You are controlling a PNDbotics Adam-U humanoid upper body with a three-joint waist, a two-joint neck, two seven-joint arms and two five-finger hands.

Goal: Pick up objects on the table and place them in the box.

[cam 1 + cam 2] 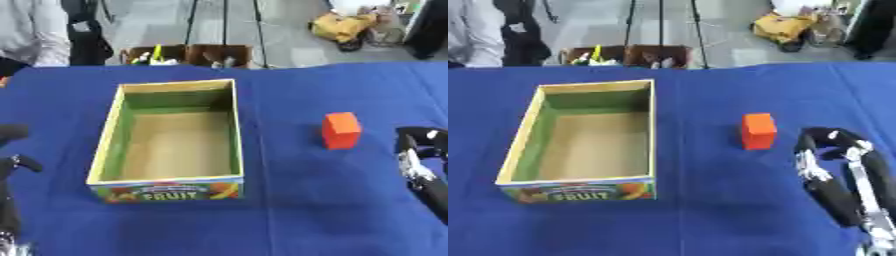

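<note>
From where I stand, the open cardboard box [105,145] sits on the blue-covered table [297,200], its front panel printed with the word FRUIT, and nothing lies inside it. To its right, well apart, a small orange block [759,131] stands upright on the cloth. The robot's right hand [833,170] is near that block, just beside it on the right and not touching it; its fingers curl inward, holding nothing. The left hand [10,165] shows only at the left edge, and I cannot tell how its fingers stand
</note>
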